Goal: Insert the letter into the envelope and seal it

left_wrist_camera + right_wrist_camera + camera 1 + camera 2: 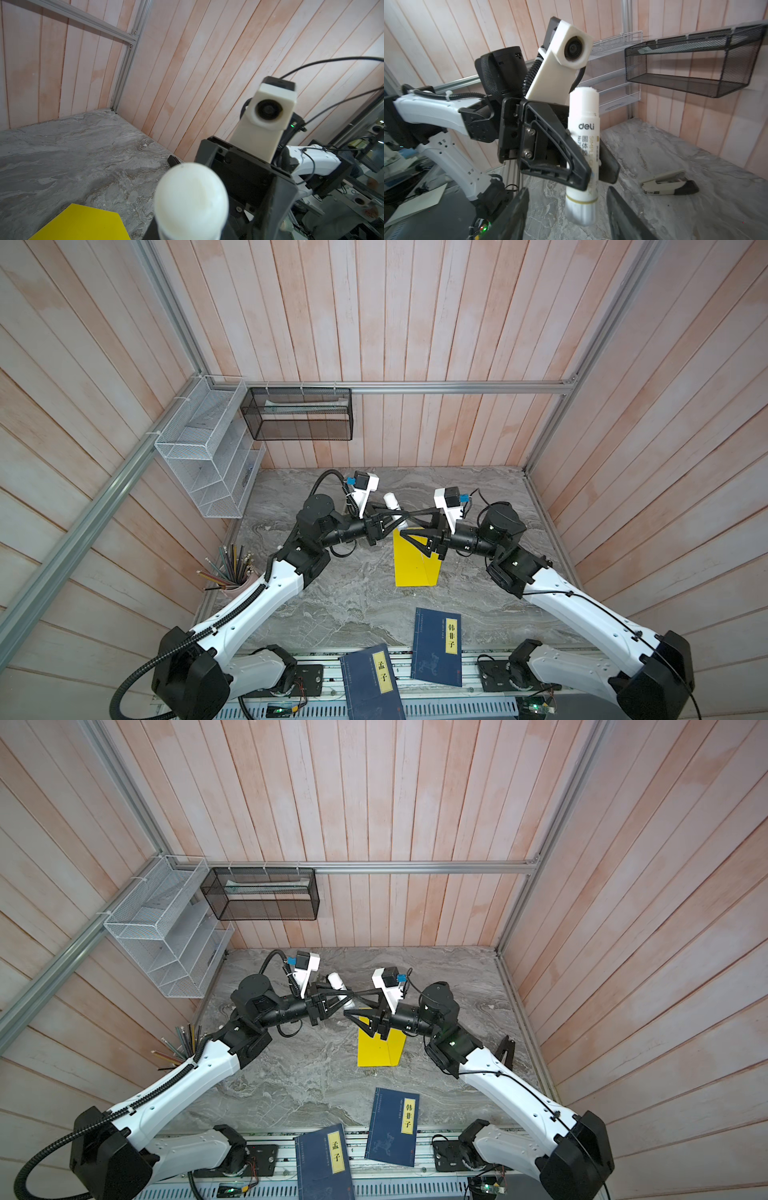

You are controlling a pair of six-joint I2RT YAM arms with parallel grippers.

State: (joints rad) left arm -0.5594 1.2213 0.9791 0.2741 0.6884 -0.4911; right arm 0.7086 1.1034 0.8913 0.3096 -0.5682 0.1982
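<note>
Over on the left, the left gripper (596, 175) is clamped on a white glue stick (583, 116), held up off the table (332, 593). The right gripper (569, 199) has its jaws spread wide either side of its lower end, no contact. The yellow envelope (411, 568) lies flat underneath.
</note>
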